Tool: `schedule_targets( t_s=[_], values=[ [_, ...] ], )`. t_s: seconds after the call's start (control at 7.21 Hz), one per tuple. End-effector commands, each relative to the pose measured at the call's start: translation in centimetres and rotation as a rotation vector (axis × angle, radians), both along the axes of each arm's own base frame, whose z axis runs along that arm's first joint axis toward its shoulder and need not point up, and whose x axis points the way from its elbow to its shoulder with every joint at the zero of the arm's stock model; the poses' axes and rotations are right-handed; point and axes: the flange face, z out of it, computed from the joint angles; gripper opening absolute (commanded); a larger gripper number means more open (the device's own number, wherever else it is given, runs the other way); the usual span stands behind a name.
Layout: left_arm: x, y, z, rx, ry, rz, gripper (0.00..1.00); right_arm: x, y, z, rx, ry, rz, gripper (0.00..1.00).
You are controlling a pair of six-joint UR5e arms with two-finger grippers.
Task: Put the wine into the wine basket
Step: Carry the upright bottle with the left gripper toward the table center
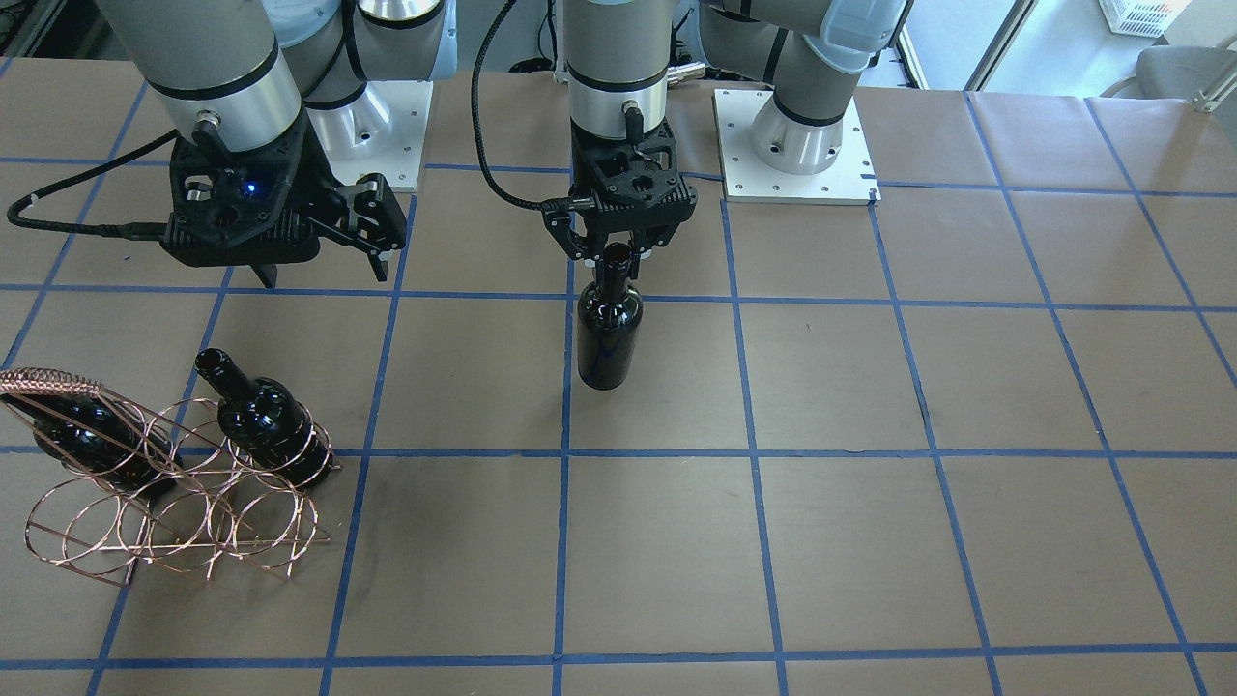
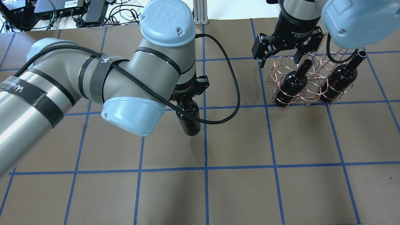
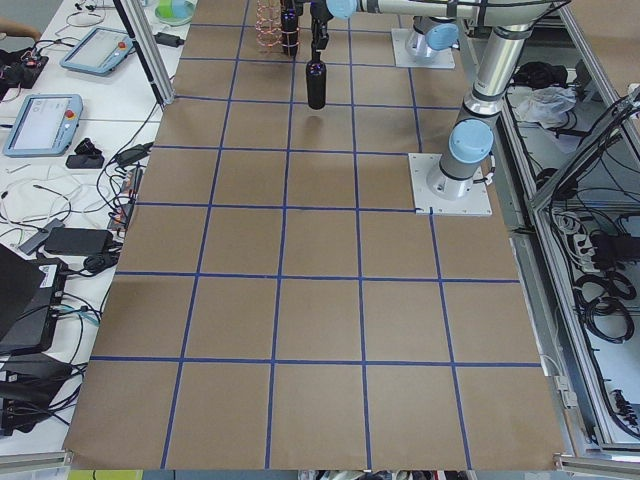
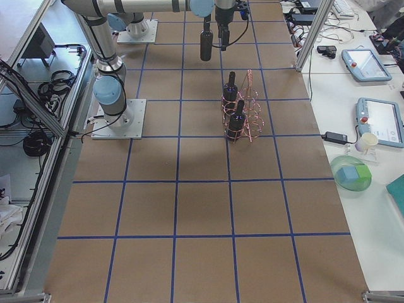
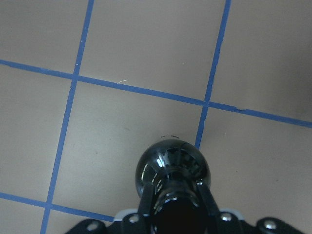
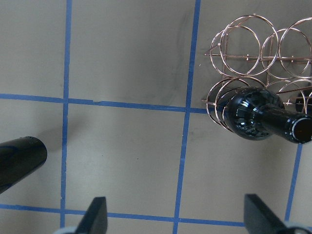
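My left gripper is shut on the neck of a near-black wine bottle and holds it upright over the table's middle. I cannot tell whether its base touches the table. The bottle also shows in the overhead view and from above in the left wrist view. The copper wire wine basket stands to the robot's right, with two alike bottles lying in its rings. My right gripper is open and empty, hovering above the table beside the basket.
Brown table cover with a blue tape grid. The arm base plates stand at the robot's edge. A black cable loops from my left wrist over the table. In the right wrist view, one basket bottle points right.
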Motion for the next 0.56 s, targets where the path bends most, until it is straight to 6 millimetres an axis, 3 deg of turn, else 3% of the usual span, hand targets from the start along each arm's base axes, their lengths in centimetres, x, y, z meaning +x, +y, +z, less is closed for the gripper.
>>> schedule_targets(
  t_s=[0.0,0.42],
  values=[
    [-0.22,-0.25,-0.5,0.01,0.011,0.001,0.15,0.03,0.02,-0.04,0.002,-0.001,-0.003,1.0],
    [-0.2,-0.18,-1.24,0.018,-0.001,0.001,0.14,0.06,-0.21,-0.33,0.005,-0.002,-0.003,1.0]
  ],
)
